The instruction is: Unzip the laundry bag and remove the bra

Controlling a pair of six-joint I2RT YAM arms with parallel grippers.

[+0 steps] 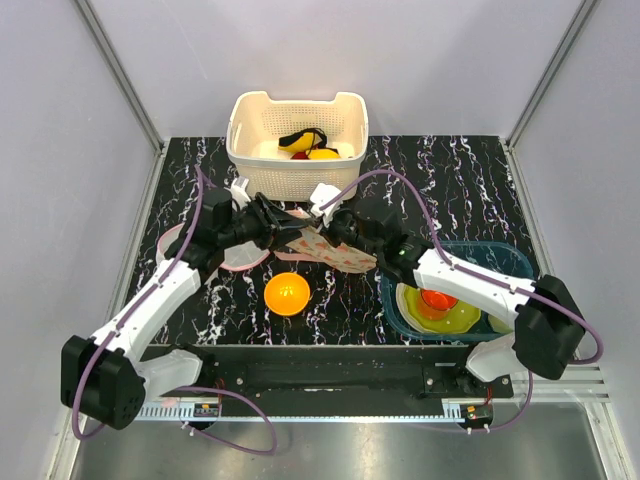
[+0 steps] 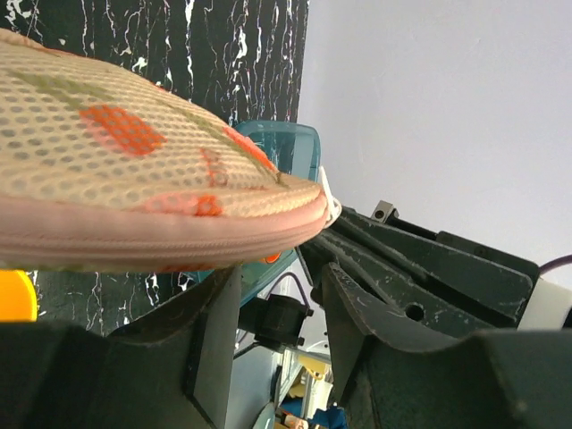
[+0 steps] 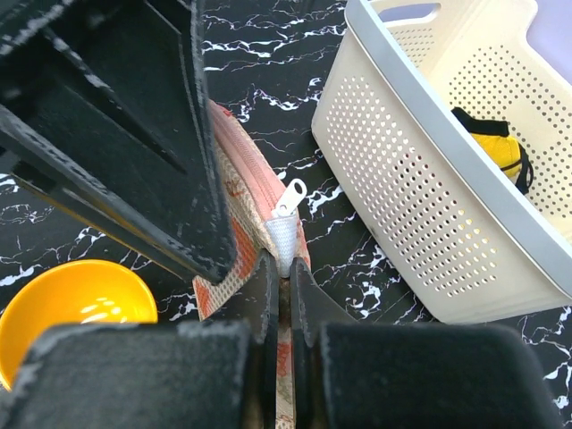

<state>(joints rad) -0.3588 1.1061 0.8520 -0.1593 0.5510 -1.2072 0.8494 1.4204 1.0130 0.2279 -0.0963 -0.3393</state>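
Top external view: you are looking down on both arms meeting over the middle of the black marbled table (image 1: pixel 450 180). The laundry bag (image 1: pixel 330 250) is lying stretched between them, just behind the orange bowl (image 1: pixel 287 294) and in front of the white basket (image 1: pixel 250 165). The left gripper (image 1: pixel 280 230) is working at the bag's left side and the right gripper (image 1: pixel 338 232) at its right. The bra is not showing anywhere. I judge it is sitting inside, since the bag is looking zipped shut.

Left wrist view: the bag's mesh face and pink zipped edge are filling the upper left, looking raised off the table. Your left fingers (image 2: pixel 214 340) are standing apart, with nothing visibly caught between them. The bag's edge is passing just beyond their tips, and I cannot tell whether it is touching them.

Right wrist view: your right jaws are pressing together on the small fabric tab at the zip's end. The white zipper pull (image 3: pixel 290 197) is lying free directly above them.

The bag is probably going to be handling as light, limp and thin, sagging and twisting unless one end is pinned. The pink edging by the zip end is looking like the firmest place to hold. The pull is small and likely slick, so it is calling for a fingertip pinch.
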